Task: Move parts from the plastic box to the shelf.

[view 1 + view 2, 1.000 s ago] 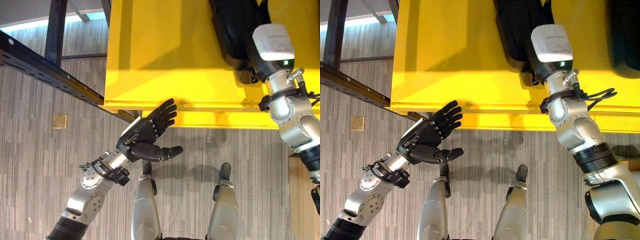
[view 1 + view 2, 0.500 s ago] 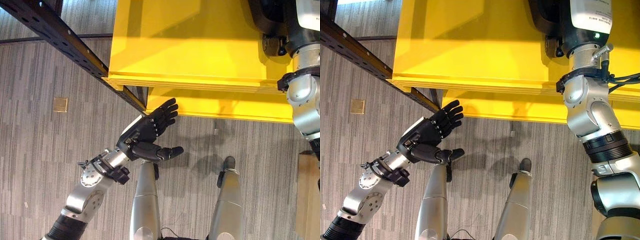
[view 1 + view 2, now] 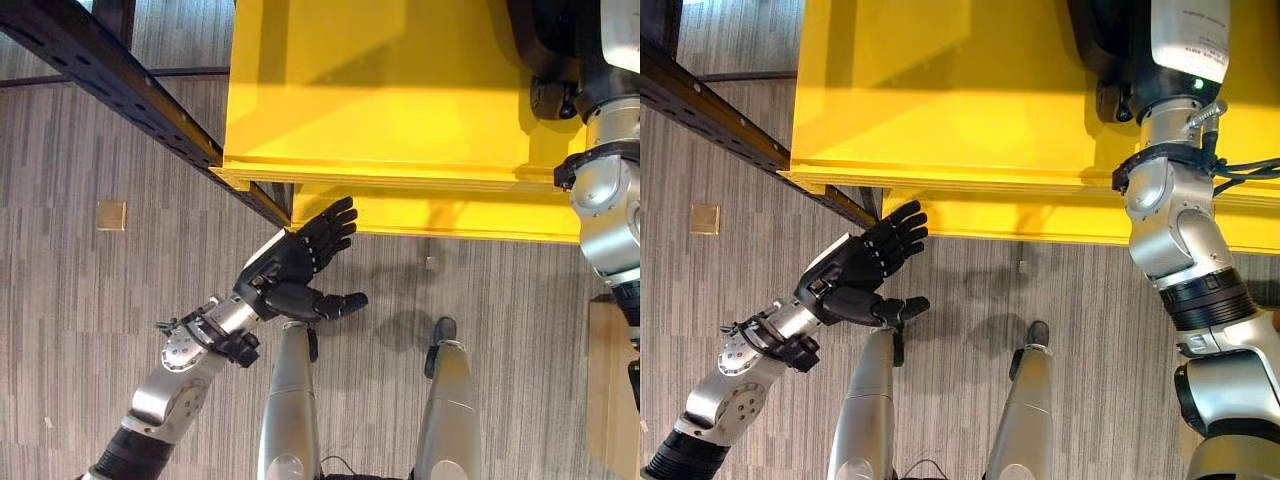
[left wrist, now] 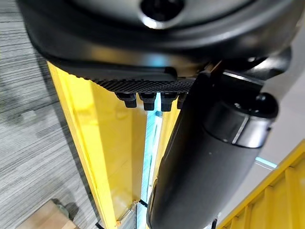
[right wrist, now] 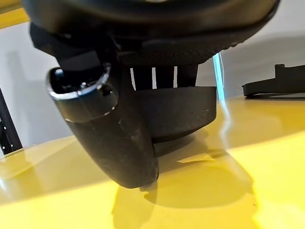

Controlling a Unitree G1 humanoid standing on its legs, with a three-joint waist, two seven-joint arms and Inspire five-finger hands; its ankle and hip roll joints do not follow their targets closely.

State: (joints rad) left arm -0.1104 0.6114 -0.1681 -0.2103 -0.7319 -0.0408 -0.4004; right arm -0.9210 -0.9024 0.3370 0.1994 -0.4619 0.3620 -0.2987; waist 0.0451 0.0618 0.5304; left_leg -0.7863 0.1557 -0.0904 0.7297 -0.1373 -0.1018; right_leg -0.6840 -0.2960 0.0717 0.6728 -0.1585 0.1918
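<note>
The left hand (image 3: 285, 268) hangs free in the air, palm turned inward, its fingers (image 3: 328, 228) straight and slightly spread, holding nothing. Its thumb juts out sideways, well apart from the fingers. The silver-grey left forearm rises to it from the lower left, wrist bent. The right arm (image 3: 1168, 215) reaches straight forward, forearm extended. In the right wrist view the right hand (image 5: 157, 52) points forward, thumb beside its fingers (image 5: 164, 76); whether they grip anything cannot be told.
</note>
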